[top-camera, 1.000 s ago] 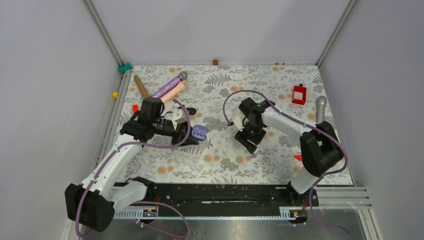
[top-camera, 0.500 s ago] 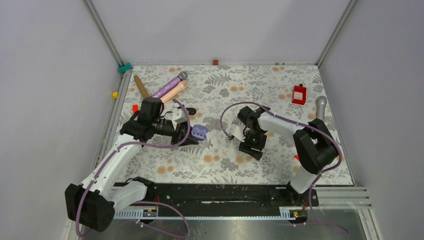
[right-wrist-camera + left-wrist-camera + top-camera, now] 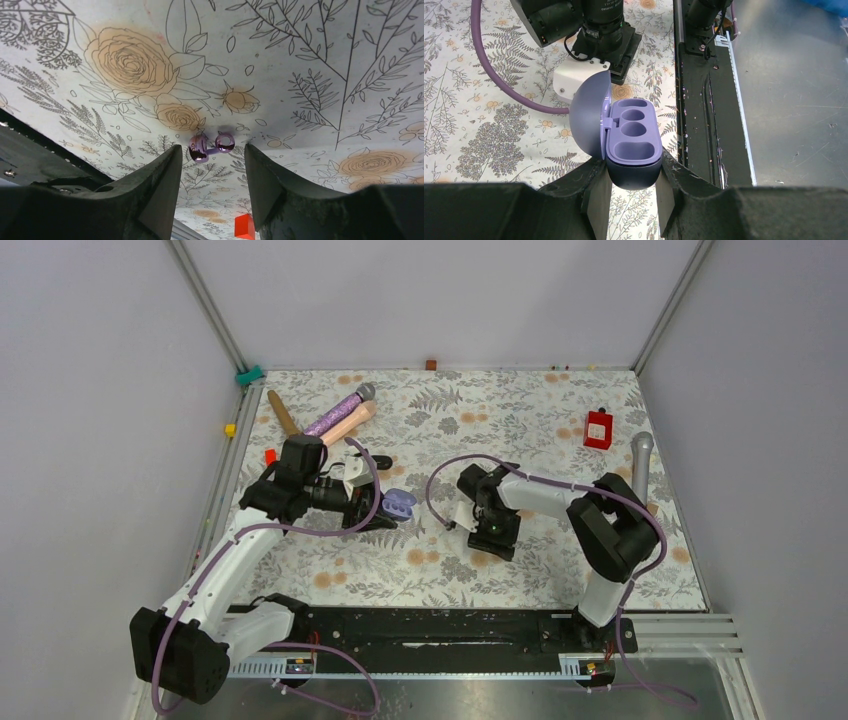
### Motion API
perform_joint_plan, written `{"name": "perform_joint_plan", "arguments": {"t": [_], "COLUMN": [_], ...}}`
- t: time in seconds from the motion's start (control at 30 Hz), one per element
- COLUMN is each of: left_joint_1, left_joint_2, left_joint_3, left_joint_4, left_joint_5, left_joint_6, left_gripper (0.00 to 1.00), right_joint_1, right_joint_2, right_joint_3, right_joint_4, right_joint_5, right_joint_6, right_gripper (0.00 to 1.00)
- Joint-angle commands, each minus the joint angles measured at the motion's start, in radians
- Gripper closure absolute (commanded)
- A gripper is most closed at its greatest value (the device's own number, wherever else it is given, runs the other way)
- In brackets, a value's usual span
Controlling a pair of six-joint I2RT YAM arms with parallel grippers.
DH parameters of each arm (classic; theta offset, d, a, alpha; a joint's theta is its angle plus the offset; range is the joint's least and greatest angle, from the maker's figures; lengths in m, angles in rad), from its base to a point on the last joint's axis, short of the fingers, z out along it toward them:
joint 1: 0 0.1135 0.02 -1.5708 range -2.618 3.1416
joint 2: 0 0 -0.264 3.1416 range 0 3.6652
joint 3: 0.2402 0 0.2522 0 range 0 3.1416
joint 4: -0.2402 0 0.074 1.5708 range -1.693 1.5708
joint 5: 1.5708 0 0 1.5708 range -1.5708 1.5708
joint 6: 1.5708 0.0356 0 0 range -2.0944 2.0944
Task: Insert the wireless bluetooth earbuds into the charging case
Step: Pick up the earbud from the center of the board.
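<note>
My left gripper is shut on the purple charging case and holds it above the table. The case's lid stands open to the left and its moulded hollows are empty. In the top view the case sits at the tip of the left gripper, left of the right gripper. The right gripper points down at the cloth, open. A glossy purple earbud lies on the cloth just beyond its fingertips, in line with the gap and touching neither finger.
The floral cloth covers the table. Microphones and a brown stick lie at the back left. A red box and a grey microphone are at the right. A black rail runs along the near edge.
My right gripper has come down toward the cloth and now hangs over the purple earbud. The left arm and the case have not moved.
</note>
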Motion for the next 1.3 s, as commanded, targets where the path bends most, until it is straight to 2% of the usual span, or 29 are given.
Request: {"name": "perform_joint_plan", "arguments": {"t": [0.0, 0.1, 0.37, 0.57, 0.77, 1.03, 1.27], "left_joint_1": [0.008, 0.009, 0.009, 0.009, 0.015, 0.081, 0.104], "left_joint_2": [-0.020, -0.016, -0.015, -0.011, -0.012, -0.048, -0.049], "left_joint_3": [0.000, 0.002, 0.002, 0.003, 0.007, 0.010, 0.007], "left_joint_4": [0.040, 0.040, 0.040, 0.040, 0.040, 0.040, 0.040], "left_joint_5": [0.045, 0.045, 0.044, 0.047, 0.032, 0.050, 0.064], "left_joint_6": [0.012, 0.013, 0.011, 0.011, 0.009, 0.003, 0.006], "left_gripper": [1.00, 1.00, 1.00, 1.00, 1.00, 1.00, 1.00], "right_joint_1": [0.029, 0.044, 0.069, 0.083, 0.115, 0.170, 0.225], "right_joint_2": [0.022, 0.024, 0.016, -0.011, 0.031, 0.277, 0.365], "right_joint_3": [0.014, 0.009, 0.001, 0.050, 0.231, 0.542, 0.585], "right_joint_4": [0.016, 0.026, 0.045, 0.042, 0.022, 0.000, 0.001], "right_joint_5": [0.037, 0.055, 0.090, 0.098, 0.099, 0.154, 0.205], "right_joint_6": [0.032, 0.040, 0.052, 0.053, 0.046, 0.094, 0.070], "right_gripper": [0.45, 0.47, 0.63, 0.70, 0.71, 0.71, 0.70]}}
